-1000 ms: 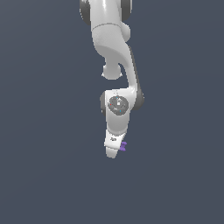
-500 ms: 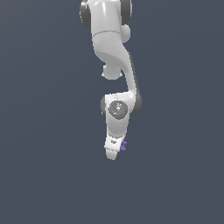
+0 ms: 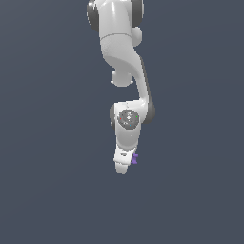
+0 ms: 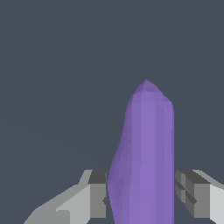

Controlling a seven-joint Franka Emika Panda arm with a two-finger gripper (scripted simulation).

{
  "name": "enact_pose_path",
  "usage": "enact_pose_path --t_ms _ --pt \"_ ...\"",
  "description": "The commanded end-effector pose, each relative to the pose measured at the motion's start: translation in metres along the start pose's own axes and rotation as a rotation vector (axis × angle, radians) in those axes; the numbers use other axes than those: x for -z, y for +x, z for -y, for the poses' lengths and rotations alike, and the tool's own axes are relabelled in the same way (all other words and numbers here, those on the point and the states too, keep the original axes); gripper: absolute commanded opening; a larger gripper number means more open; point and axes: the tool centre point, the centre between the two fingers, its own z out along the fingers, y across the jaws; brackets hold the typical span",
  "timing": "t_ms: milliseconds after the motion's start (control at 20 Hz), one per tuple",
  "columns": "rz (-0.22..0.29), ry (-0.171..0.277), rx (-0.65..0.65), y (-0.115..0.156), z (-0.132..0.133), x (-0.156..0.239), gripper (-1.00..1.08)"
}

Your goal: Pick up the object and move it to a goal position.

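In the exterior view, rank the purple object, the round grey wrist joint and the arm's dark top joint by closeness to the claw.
1. The purple object: at the claw, peeking out on the exterior view's right; the wrist view shows it between the fingers.
2. The round grey wrist joint: above the claw, mid-frame.
3. The dark top joint: farthest, at the frame's top.

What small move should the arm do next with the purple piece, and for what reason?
Probably keep the claw shut and carry the purple piece slowly onward toward the goal. In the wrist view the piece sits between both fingers, close against them, so it looks held. In the exterior view only a small purple part shows beside the claw. No goal marker is visible, so the direction is uncertain.
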Motion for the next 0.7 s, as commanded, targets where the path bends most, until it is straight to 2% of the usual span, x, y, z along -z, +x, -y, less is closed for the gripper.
enact_pose_path --t_ms 0,250,650 --pt "0.000 0.000 0.000 -0.002 0.000 0.001 -1.00" --pt "0.000 0.000 0.000 -0.014 0.004 0.010 -1.00" --pt "0.001 0.000 0.000 -0.051 0.014 0.034 -1.00"
